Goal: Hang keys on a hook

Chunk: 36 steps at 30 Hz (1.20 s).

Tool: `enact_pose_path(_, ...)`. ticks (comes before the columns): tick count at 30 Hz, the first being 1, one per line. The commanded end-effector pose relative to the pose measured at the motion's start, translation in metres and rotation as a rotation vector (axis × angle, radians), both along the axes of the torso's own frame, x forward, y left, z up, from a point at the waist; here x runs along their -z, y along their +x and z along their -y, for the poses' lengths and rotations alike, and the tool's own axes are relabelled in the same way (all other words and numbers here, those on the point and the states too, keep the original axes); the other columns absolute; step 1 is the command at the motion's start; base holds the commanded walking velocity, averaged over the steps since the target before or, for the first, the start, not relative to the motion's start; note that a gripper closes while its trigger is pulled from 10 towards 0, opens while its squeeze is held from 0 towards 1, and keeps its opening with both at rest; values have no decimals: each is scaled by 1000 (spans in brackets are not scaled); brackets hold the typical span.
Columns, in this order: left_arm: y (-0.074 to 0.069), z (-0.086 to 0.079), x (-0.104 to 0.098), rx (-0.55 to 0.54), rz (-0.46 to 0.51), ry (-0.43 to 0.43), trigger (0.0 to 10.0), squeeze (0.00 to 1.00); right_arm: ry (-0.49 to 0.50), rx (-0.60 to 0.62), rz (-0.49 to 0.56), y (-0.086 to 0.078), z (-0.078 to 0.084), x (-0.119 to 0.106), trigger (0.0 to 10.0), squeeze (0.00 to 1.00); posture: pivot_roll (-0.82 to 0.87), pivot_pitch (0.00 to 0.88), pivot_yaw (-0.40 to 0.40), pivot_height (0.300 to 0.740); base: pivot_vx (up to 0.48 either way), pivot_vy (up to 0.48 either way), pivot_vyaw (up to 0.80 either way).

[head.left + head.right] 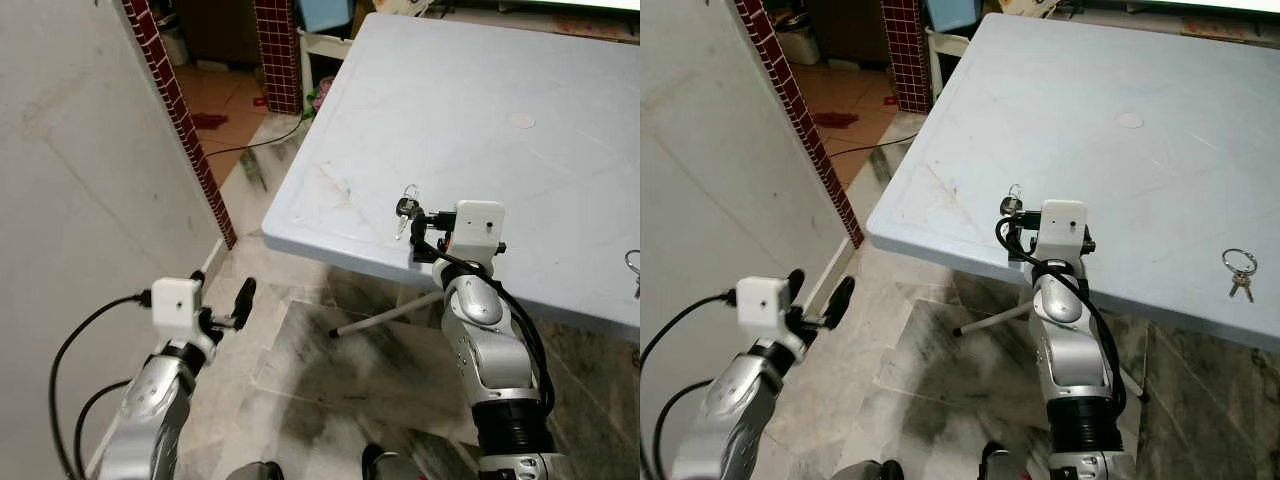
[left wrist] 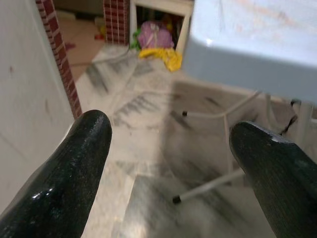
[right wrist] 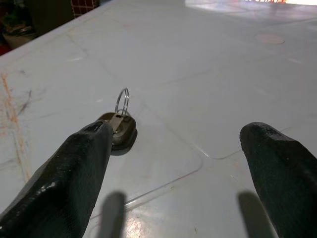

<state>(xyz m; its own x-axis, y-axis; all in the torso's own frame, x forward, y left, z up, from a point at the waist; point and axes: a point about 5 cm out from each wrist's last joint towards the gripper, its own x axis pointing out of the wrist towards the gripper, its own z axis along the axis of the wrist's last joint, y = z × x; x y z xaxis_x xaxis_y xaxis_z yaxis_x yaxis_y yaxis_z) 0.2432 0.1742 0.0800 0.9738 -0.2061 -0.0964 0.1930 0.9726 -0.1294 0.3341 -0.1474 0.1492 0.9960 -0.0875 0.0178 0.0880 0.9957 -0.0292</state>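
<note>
- Right gripper point(image 3: 173, 163) is held just above the near edge of the pale blue table point(image 1: 480, 120), its two black fingers point(image 3: 64, 183) spread wide with nothing between them.
- From the head camera, the right arm is seen raised and bent upward from below the table edge, the white wrist camera box point(image 1: 478, 228) sitting level with the tabletop.
- One key with a dark head and a silver ring point(image 3: 120, 124) is seen lying on the table right at the tip of one right finger; whether the finger touches it cannot be told.
- Left gripper point(image 2: 171, 163) is held at about tabletop height over the marble floor point(image 2: 148, 148), well apart from the table, its fingers also spread wide and empty.
- The left arm is extended forward beside the grey wall point(image 1: 70, 200), with a black cable looping off its wrist.
- A second set of keys on a ring point(image 1: 1238, 270) is seen lying further along the table's near edge, to the right of the right arm.
- A brick-tiled red pillar point(image 1: 185, 130) is seen standing between the wall and the table.
- White table legs point(image 2: 218, 178) are seen crossing under the tabletop.
- Pink and yellow items point(image 2: 158, 42) are seen on the floor beyond the table, too blurred to identify.
</note>
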Motion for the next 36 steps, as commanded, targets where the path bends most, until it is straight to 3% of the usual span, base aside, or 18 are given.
enact_pose_path(1,-4,-2,-3,2,4,13,10000,0,-25,-30,6,5,-5,-2,10000,0,54,223,73,740,0,0,0)
enact_pose_path(3,-5,0,-4,4,5,9,10000,0,-34,-48,1,6,-8,-2,10000,0,58,222,73,740,0,0,0)
enact_pose_path(5,-4,8,-14,45,33,-62,10000,0,-28,-62,0,11,-10,-4,10000,0,61,220,72,740,0,0,0)
enact_pose_path(7,-2,11,-31,62,92,-99,10000,0,-28,-61,5,14,-9,-6,10000,0,72,220,67,740,0,0,0)
enact_pose_path(13,10,5,-66,49,208,-97,10000,0,-29,-57,-9,13,-7,-1,10000,0,81,219,65,740,0,0,0)
enact_pose_path(22,7,35,-69,311,158,-141,10000,0,-17,-57,-12,11,-11,2,10000,0,75,217,72,740,0,0,0)
enact_pose_path(28,5,47,-80,385,181,-179,10000,0,-16,-59,-8,9,-10,4,10000,0,71,215,75,740,0,0,0)
enact_pose_path(33,2,51,-81,476,180,-114,10000,0,-12,-61,-13,8,-10,5,10000,0,66,212,75,740,0,0,0)
enact_pose_path(36,3,51,-82,485,184,-119,10000,0,16,-85,8,11,-15,1,10000,0,68,213,78,740,0,0,0)
